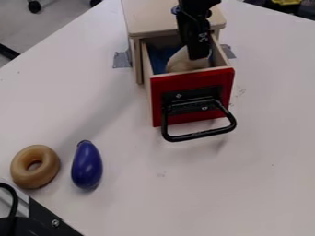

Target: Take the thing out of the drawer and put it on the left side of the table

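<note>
Hanging in the open drawer, the gripper is overlapping the pale thing, grasp unclear; the tabletop's left side is awaiting it.

The black arm enters the camera view at the top edge, between twelve and one o'clock as taken from the view's centre. The gripper hangs below it, close to the one o'clock direction, in a steep, near-upright pose; its long axis is slightly tilted, with the lower end directed between five and six o'clock. Small pale markings are visible on the dark face of the gripper's lower section.
</note>
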`<state>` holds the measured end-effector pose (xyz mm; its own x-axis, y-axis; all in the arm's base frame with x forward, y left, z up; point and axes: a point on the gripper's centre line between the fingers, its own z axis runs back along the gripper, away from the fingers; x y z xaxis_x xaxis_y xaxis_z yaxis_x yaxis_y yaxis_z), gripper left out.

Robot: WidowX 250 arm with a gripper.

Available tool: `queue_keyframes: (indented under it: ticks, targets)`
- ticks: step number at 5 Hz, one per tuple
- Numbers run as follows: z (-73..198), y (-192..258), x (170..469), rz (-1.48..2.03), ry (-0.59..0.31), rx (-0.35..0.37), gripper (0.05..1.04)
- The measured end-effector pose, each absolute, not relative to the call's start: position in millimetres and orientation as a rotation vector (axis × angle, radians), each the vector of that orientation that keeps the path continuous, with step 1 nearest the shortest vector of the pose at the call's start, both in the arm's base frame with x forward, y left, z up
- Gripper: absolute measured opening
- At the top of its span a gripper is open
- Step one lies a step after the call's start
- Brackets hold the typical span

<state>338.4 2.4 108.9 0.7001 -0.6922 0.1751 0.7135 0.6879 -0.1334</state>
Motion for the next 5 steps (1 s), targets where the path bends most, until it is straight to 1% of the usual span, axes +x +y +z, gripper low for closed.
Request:
queue_keyframes:
  ticks: [1,2,3,5]
  targets:
    - [119,7,343,-0.748,-0.134,-0.219,0.375]
    - [137,17,344,-0.683,-0.154,-0.249,0.295]
    - [164,47,337,-0.562,-0.185,-0.257,0.293]
    - [198,95,304,-0.379,-0.216,-0.246,0.292]
